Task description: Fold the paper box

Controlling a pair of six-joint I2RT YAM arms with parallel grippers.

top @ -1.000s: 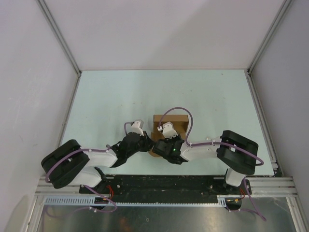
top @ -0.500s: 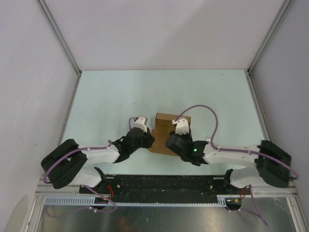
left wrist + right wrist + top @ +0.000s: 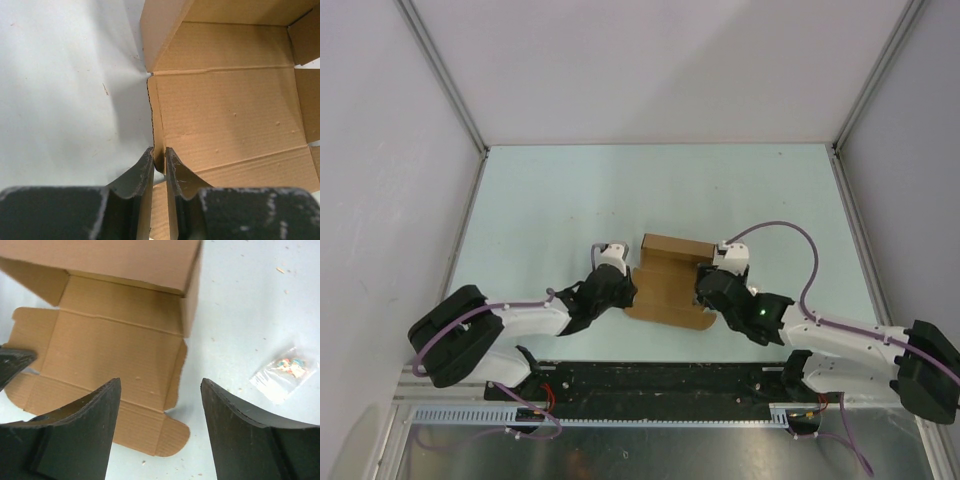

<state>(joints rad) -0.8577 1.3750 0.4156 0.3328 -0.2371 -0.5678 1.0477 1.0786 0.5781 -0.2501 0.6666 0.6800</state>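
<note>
while the left hand (image 3: pixel 159 159) is pinching the left edge of the plain brown, thin corrugated cardboard paper box (image 3: pixel 665 285), its two dark fingers are pressing close together on a side flap that is showing edge-on, right beside the flat floor panel. the paper box is lying half-formed on the pale greenish-white surface (image 3: pixel 560 200), near the front and about midway between the two arms. its far wall is standing up, with a panel folding over along the top, and its near panels and rounded tabs are lying flat toward the arm bases. the right hand (image 3: pixel 160 385) is hovering over the box's right edge with its fingers spread wide and nothing between them. one finger is sitting above the flat near panel, the other above bare surface just to the right of the box. a small clear plastic bag (image 3: pixel 284 372) with something colourful inside is lying on the surface near the box's right side, apart from it.
</note>
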